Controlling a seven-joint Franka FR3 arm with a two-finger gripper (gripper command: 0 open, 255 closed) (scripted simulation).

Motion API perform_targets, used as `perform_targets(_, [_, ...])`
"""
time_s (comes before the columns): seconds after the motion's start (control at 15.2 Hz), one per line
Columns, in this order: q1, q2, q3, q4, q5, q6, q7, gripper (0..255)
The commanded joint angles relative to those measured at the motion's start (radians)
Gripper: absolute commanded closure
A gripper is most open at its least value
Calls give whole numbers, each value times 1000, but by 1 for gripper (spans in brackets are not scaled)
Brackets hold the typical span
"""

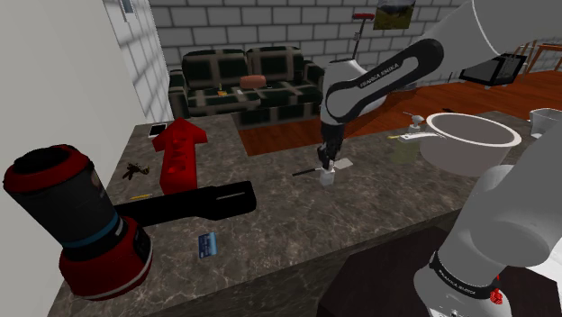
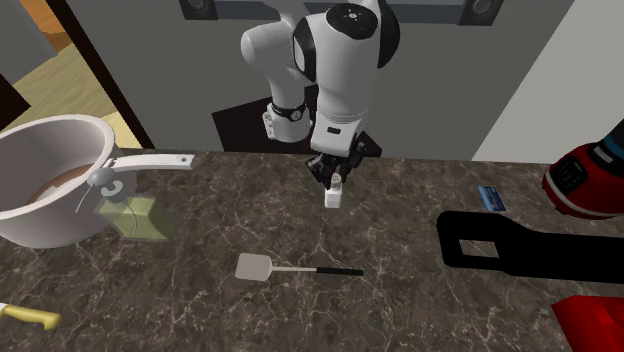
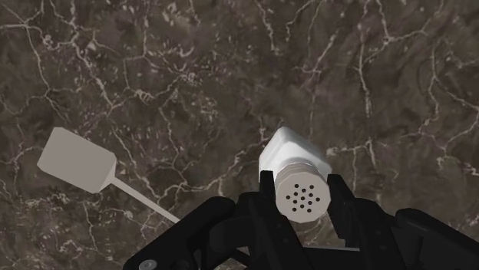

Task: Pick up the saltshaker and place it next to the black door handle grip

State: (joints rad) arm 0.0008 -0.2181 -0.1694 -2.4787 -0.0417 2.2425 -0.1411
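One white saltshaker stands upright about midway along the dark marbled counter, perforated cap uppermost. The black gripper points straight down over it. Its two fingers clasp the cap, one on each side, both touching. Whether the base rests on the stone cannot be told. A grey spatula lies flat near the shaker. The black door handle grip lies well apart, toward the counter end that carries a red-and-black appliance.

"FRANKA EMIKA" in light letters on a black band of the white arm
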Motion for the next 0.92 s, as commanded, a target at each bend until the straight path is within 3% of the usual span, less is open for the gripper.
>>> perform_targets(0.0, [0,-19,2,10,-2,-29,3,255])
perform_targets(0.86, [-1,-99,12,119,-8,-218,11,255])
